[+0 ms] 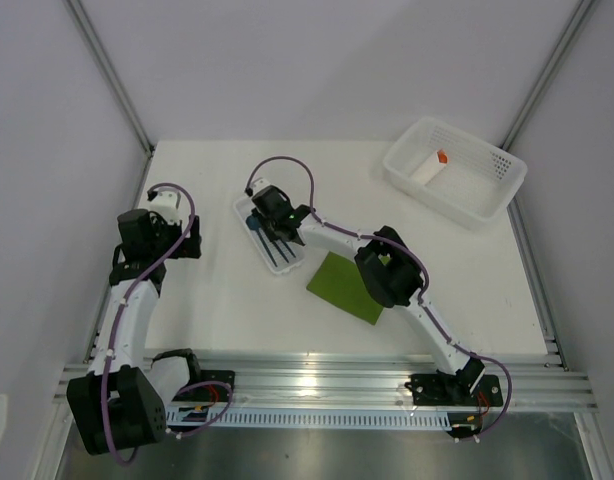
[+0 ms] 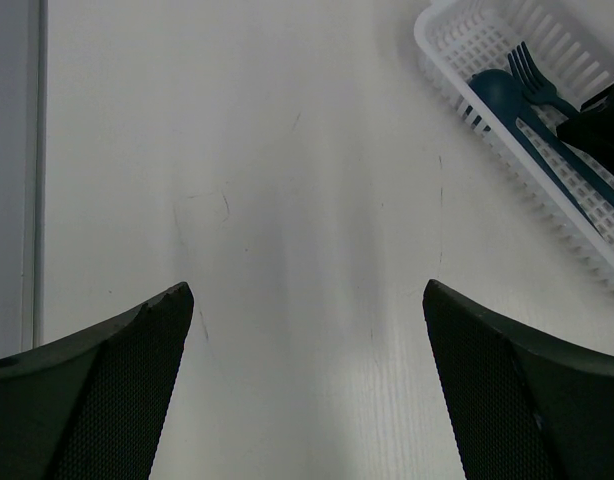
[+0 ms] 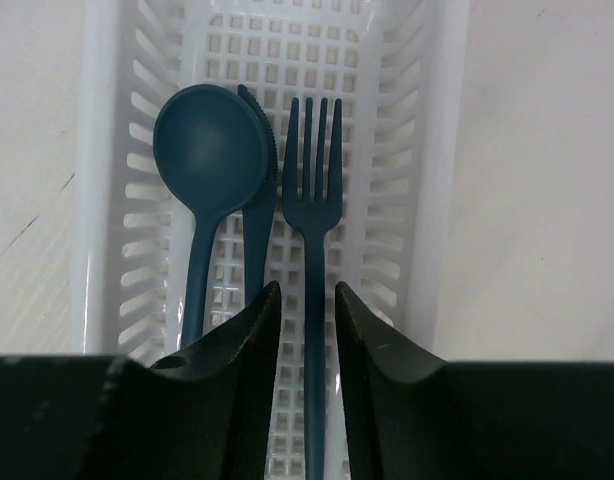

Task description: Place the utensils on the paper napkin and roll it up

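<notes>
1. Closest to the right wrist camera are the two dark fingers of the right end effector (image 3: 307, 290), lowered into the narrow white tray (image 3: 427, 150).
2. They stand a little apart, one on each side of the fork (image 3: 314, 200) handle. A sliver of tray seems to show on both sides of the handle, so the end effector looks open and not clamped, though the gap is thin.
3. Three dark blue utensils lie lengthwise in the tray, heads pointing away from the fingers: the spoon (image 3: 209, 140) on the left, bowl up, the fork on the right, and a knife (image 3: 260, 230) between them.
4. The knife's serrated edge faces the fork.
5. From above, the tray sits on the white bench (image 1: 217, 300) left of centre, with the right arm stretched across to it.
6. The olive-green napkin (image 1: 347, 287) lies flat on the bench near the tray's near end, not touching it. One edge is hidden under the right arm, and nothing lies on the part that shows.
7. A white mesh basket (image 1: 437, 198) stands at the far right corner, holding a white piece with an orange tip (image 1: 430, 166).
8. The left end effector (image 2: 307, 285) hangs over bare bench left of the tray, its fingers spread wide and holding nothing.
</notes>
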{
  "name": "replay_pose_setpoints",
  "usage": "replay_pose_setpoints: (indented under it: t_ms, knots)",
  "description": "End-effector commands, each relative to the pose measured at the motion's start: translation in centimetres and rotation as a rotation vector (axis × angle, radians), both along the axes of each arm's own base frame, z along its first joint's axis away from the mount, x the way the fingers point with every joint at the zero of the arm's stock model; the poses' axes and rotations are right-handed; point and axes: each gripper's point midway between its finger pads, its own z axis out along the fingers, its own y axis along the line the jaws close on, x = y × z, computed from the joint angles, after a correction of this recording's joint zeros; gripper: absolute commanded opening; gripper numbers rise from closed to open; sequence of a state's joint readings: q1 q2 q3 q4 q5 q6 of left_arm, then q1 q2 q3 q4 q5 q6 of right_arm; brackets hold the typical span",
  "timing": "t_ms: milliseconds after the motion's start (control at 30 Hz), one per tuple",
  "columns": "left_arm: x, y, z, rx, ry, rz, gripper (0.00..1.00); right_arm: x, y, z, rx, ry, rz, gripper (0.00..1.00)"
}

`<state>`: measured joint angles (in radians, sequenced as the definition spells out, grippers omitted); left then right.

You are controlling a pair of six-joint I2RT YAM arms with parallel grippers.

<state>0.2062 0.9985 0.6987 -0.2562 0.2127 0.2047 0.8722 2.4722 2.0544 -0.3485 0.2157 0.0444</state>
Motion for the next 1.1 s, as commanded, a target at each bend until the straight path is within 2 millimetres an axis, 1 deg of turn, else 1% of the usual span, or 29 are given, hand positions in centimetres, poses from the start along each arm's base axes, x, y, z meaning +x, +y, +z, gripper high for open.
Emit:
replay_pose_setpoints:
  t_ms: [0, 33, 133, 267, 300, 367, 400, 533, 567, 633, 667, 733, 767, 833, 867, 900, 967, 1000, 1033, 1067]
  knots:
    - [0.2, 0.3, 0.0, 0.012, -0.013, -0.005, 0.99, -0.5, 0.1, -1.2, -0.01, 0.044, 0.007, 0.32]
    - [0.2, 0.3, 0.1, 0.015, -0.016, -0.005, 1.0, -0.6, 0.1, -1.2, -0.007, 0.049, 0.009, 0.28]
    - [0.3, 0.3, 0.1, 0.014, -0.016, -0.006, 0.99, -0.7, 0.3, -0.8, 0.012, 0.059, 0.01, 0.24]
    - [0.2, 0.3, 0.1, 0.016, -0.013, -0.008, 1.0, -0.7, 0.6, 0.2, 0.053, 0.06, 0.001, 0.18]
    - [0.2, 0.3, 0.1, 0.015, -0.013, -0.007, 1.0, -0.8, 0.8, 0.5, 0.067, 0.064, 0.003, 0.15]
    - [0.2, 0.3, 0.1, 0.015, -0.013, -0.009, 1.0, -0.8, 1.2, 1.4, 0.089, 0.059, 0.006, 0.13]
    - [0.2, 0.2, 0.1, 0.014, -0.012, -0.01, 1.0, -0.7, 1.2, 1.6, 0.098, 0.059, 0.001, 0.1]
    - [0.1, 0.2, 0.2, 0.016, -0.013, -0.013, 0.99, -0.3, 1.4, 3.8, 0.141, 0.036, -0.018, 0.01]
    - [0.1, 0.2, 0.2, 0.014, -0.014, -0.014, 0.99, -0.3, 1.7, 5.1, 0.164, 0.02, -0.019, 0.0]
    - [0.1, 0.2, 0.2, 0.015, -0.014, -0.016, 0.99, 0.1, 1.8, 6.7, 0.202, -0.001, -0.038, 0.0]
    - [0.1, 0.2, 0.1, 0.014, -0.012, -0.016, 0.99, 0.3, 1.8, 8.3, 0.229, -0.019, -0.043, 0.0]
    - [0.1, 0.1, 0.2, 0.014, -0.014, -0.017, 0.99, 0.5, 1.8, 9.9, 0.262, -0.04, -0.06, 0.0]
    - [0.1, 0.1, 0.2, 0.013, -0.011, -0.017, 0.99, 0.9, 1.7, 12.0, 0.31, -0.063, -0.074, 0.0]
    - [0.1, 0.1, 0.3, 0.014, -0.013, -0.019, 0.99, 1.1, 1.7, 13.9, 0.368, -0.093, -0.088, 0.0]
    - [0.1, 0.1, 0.3, 0.015, -0.015, -0.02, 0.99, 1.4, 1.3, 14.9, 0.397, -0.102, -0.108, 0.0]
    - [0.1, 0.1, 0.3, 0.014, -0.014, -0.02, 0.99, 1.5, 0.9, 17.2, 0.436, -0.125, -0.117, 0.0]
    - [0.0, 0.0, 0.2, 0.011, -0.014, -0.023, 0.99, 1.3, 0.0, 18.4, 0.468, -0.132, -0.142, 0.0]
    - [0.0, -0.1, 0.2, 0.01, -0.011, -0.028, 1.0, 1.4, -0.9, 19.1, 0.473, -0.146, -0.17, 0.0]
    - [0.0, -0.1, 0.3, 0.011, -0.011, -0.03, 1.0, 0.5, -2.4, 19.9, 0.473, -0.153, -0.19, 0.0]
    - [0.0, -0.1, 0.3, 0.009, -0.012, -0.032, 0.99, 0.3, -3.9, 20.2, 0.466, -0.17, -0.231, 0.0]
